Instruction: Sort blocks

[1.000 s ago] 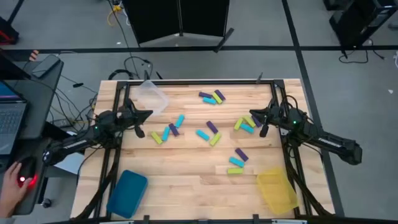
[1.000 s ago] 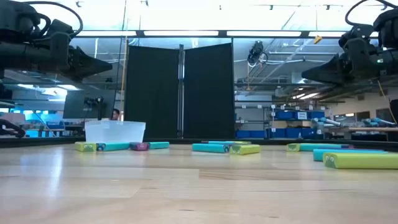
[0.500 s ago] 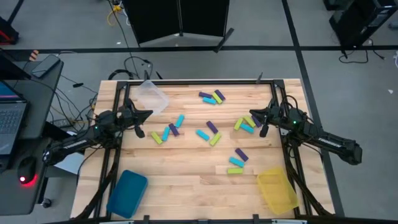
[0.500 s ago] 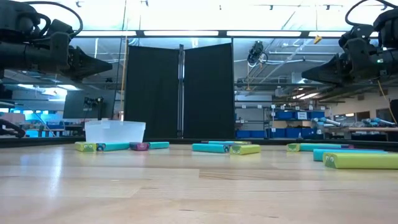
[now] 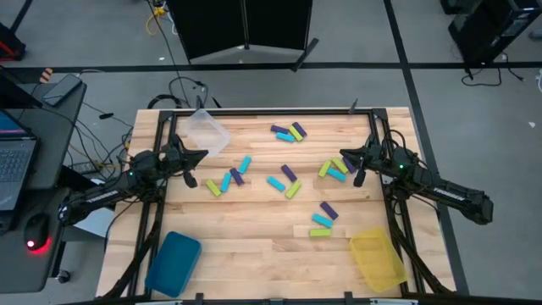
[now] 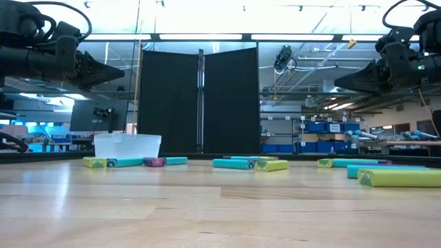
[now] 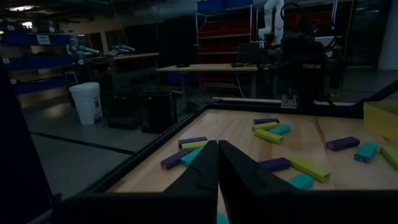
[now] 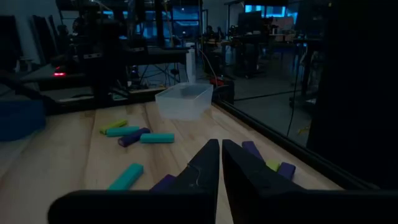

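Small cyan, purple and yellow-green blocks lie flat on the wooden table in loose clusters: far middle, left, centre, right and nearer right. My left gripper hovers level above the table's left side, shut, pointing at the left cluster. My right gripper hovers level at the right side, shut, its tips over the right cluster's edge. In the low view both grippers stand well above the blocks.
A clear tray stands at the far left corner, a teal tray at the near left and a yellow tray at the near right. Black frame rails run along the table's left and right sides. Bare wood lies along the near middle.
Both arms have kept still and no block has moved. A person's hand that lay on a mouse beside the table's left has gone out of view.
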Controlling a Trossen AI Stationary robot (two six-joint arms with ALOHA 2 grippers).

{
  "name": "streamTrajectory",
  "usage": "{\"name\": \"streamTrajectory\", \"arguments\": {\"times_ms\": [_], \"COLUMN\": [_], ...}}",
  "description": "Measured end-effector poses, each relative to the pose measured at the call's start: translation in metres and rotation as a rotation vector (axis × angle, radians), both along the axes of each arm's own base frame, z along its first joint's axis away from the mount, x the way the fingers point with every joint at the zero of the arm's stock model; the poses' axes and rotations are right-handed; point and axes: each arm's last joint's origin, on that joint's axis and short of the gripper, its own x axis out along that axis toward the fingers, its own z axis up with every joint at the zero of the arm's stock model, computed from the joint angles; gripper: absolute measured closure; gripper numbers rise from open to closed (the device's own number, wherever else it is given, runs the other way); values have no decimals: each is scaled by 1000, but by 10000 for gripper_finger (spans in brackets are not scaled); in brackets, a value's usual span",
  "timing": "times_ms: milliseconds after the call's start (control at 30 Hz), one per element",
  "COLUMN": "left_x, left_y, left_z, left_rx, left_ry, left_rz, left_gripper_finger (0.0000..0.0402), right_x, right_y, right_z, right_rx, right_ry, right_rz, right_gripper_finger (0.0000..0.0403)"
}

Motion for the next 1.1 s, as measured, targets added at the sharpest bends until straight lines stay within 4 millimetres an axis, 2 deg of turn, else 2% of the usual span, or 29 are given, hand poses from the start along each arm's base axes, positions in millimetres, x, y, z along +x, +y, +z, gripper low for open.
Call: {"name": "streamTrajectory", "arguments": {"times_ms": [767, 1100], "left_x": [0, 0], "left_y": [0, 0], "left_z": [0, 0], "left_rx": [0, 0], "left_ry": [0, 0], "left_rz": [0, 0], "left_gripper_finger": [385, 385], "right_x": [0, -2], "right_y": [-1, 0], "right_z": [1, 22], "right_rx": [-6, -92], "right_ry": [-4, -206], "right_rz": [-23, -23], "right_gripper_finger": [371, 371]}}
